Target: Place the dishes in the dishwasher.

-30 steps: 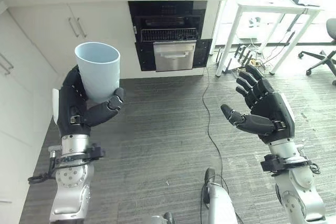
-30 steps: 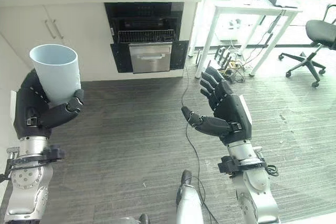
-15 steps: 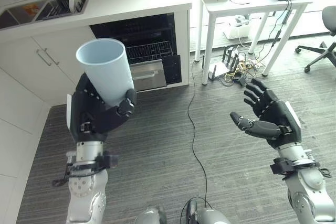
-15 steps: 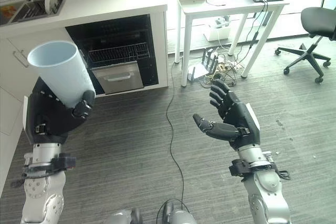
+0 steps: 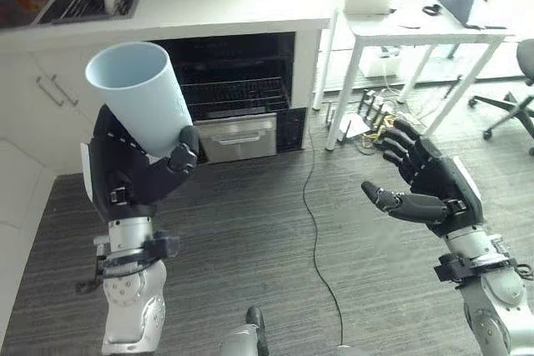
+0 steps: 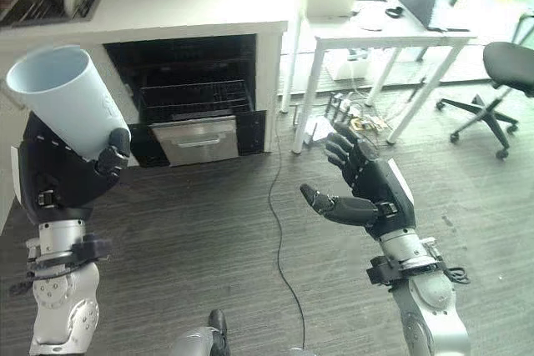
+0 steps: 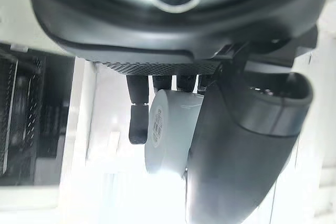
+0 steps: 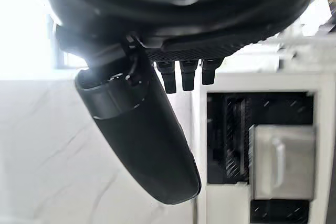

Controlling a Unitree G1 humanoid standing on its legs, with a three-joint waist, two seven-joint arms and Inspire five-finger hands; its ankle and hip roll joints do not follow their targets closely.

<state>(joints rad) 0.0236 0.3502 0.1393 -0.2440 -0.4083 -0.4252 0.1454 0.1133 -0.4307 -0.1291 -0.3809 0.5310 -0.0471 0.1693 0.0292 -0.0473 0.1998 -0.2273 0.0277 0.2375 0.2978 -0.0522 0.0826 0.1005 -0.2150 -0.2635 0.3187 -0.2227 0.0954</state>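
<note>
Left hand has its fingers wrapped round a pale blue cup, held mouth-up and raised to carry it to the open dishwasher ahead. Right hand hovers empty, fingers spread, likely for balance.

Open floor lies between the hands and the dishwasher. The dishwasher's cavity stands open under the counter, with a wire rack across its middle and a steel panel below it. The left hand, fingers curled round a cup, is raised before the cavity's left side. The right hand, fingers spread, hangs well right of it, over bare floor. A white table flanks the dishwasher's right; its legs and cable clutter narrow that side.
</note>
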